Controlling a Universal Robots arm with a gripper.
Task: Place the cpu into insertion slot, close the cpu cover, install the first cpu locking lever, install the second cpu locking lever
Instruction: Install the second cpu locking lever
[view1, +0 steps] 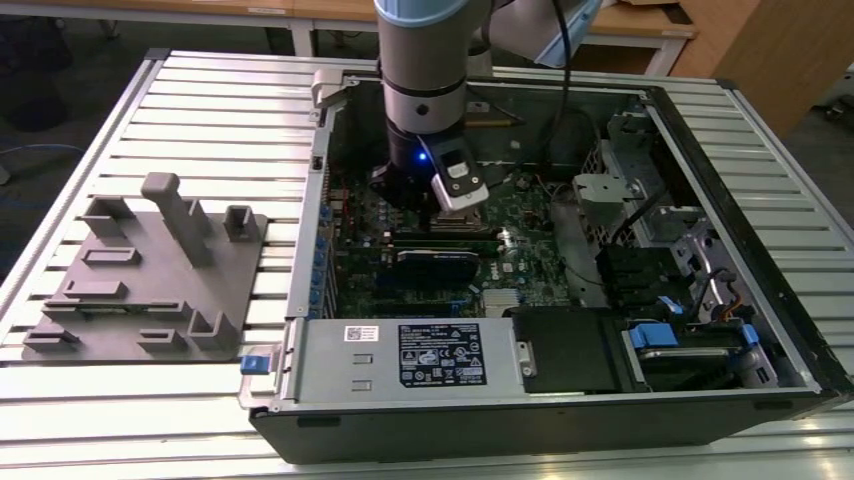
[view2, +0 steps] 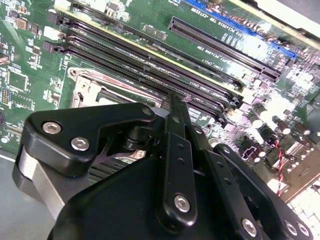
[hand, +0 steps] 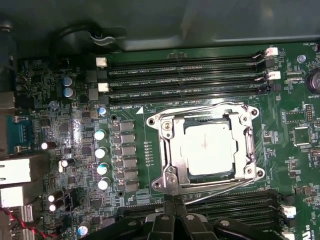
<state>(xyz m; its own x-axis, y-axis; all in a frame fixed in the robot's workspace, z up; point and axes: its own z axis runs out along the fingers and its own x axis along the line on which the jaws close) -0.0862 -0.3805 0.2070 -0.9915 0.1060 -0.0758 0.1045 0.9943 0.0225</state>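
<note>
A grey fixture plate (view1: 140, 275) lay on the slatted table (view1: 214, 100) beside the open computer case (view1: 747, 200).

In the second wrist view the black body of the gripper (view2: 172, 107) covers most of the insertion slot (view2: 92, 92), so that only one corner of its metal frame is seen, and the fingertips are pressed together in one thin edge whose end is lost against the dark memory slots (view2: 150, 60). In the first wrist view the gripper is cut by the picture's edge, and only the lower of the two thin locking levers (hand: 220, 192) beside the cpu cover (hand: 167, 150) passes partly behind it. In the exterior view the arm (view1: 424, 90) hides the socket area of the motherboard (view1: 514, 250)
</note>
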